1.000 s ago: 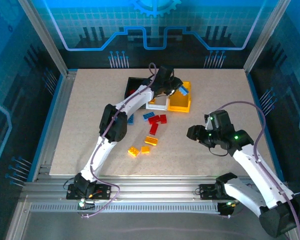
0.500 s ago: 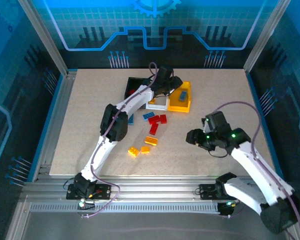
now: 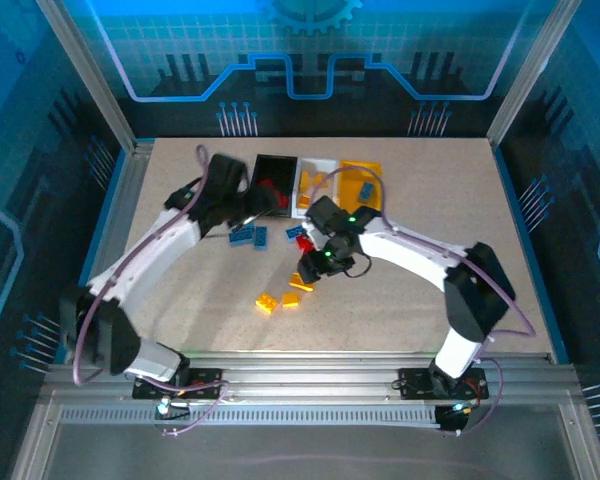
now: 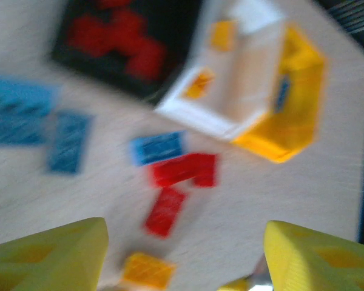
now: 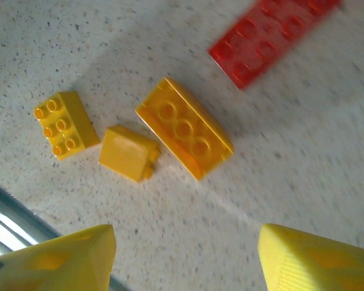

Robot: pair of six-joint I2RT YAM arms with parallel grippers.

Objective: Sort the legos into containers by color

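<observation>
Across the table (image 3: 460, 200) in the top view, 3 bins stand in a row at 12 o'clock and loose legos lie near the centre. Both arms reach over that centre, the left arm (image 3: 145, 250) from 8 o'clock and the right arm (image 3: 420, 255) from 4 o'clock, so the left gripper (image 3: 265, 203) and right gripper (image 3: 310, 272) hang near each other.

The black bin (image 3: 280, 162) holds red bricks, the white bin (image 3: 320, 168) beside it holds orange ones, and the yellow-orange bin (image 3: 350, 170) holds a blue one. Both hands are spread with nothing between the fingers, as each wrist view shows. The left one sits at 7 o'clock of the black bin, near 2 blue bricks (image 3: 243, 236).

The right one hovers over the yellow cluster. There a long orange brick (image 5: 183, 127) lies with a small yellow brick (image 5: 128, 153) just beside it at 8 o'clock. A studded yellow brick (image 5: 67, 124) lies apart at 9 o'clock, and a red brick (image 5: 273, 36) at 1 o'clock.

3 things could go wrong:
- With both arms over 1 small patch, a reach by either could knock the other.
- The small yellow brick lies so close to the orange one that closing fingers may catch both, or push 1 aside.
- The yellow-orange bin seems to take blue, so a yellow brick could easily be dropped there by colour match.
</observation>
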